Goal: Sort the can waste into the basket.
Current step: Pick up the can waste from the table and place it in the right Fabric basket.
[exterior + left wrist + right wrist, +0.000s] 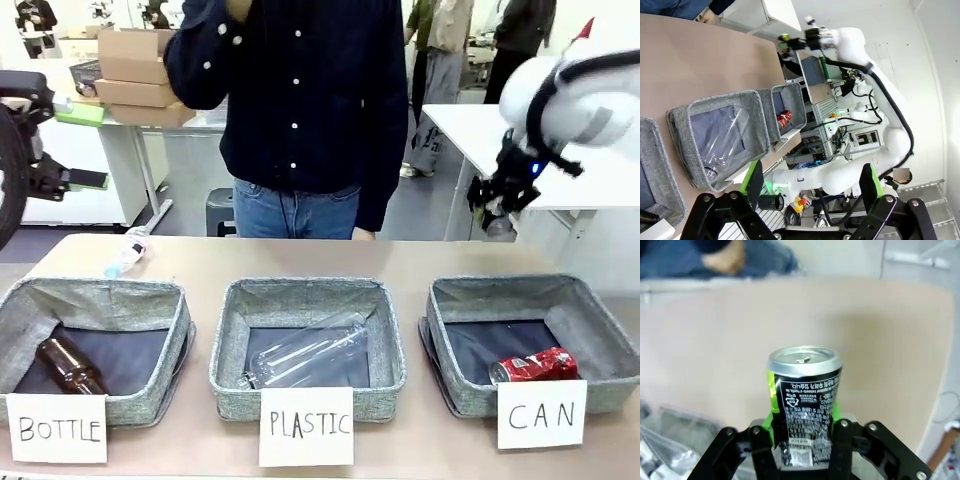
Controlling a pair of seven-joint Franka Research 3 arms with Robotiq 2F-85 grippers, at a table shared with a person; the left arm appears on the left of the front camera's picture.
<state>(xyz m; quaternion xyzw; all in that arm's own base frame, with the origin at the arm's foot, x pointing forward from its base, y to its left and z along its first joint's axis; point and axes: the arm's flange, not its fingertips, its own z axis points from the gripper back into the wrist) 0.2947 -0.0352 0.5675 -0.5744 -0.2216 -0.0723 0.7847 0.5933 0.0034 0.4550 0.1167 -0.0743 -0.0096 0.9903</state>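
A: Report the right gripper (802, 440).

B: It is clamped on the black and silver can (804, 400). Green pads press both sides of the can body; the silver top is visible to the wrist camera. In the front view the right gripper (497, 200) hangs in the air at about 2 o'clock of the frame, above and behind the CAN basket (590, 340).

A: And the left gripper (812, 187)?

B: Fingers spread wide, nothing between them. In the front view only part of that arm shows, at the 9 o'clock edge.

A: Location of the remaining can waste?

B: The red can (533, 366) lies on its side inside the CAN basket, against the near wall, just above the white card (541, 414) marked "CAN". The left wrist view also shows the red can (784, 120) in that basket.

A: Other containers?

B: The PLASTIC basket (232, 350), centre, holds a clear plastic bottle (310, 352). The BOTTLE basket (170, 340), at 8 o'clock, holds a brown glass bottle (68, 365). One more clear bottle (128, 253) lies on the table (400, 260) at 10 o'clock. A person (295, 100) stands at the far side.
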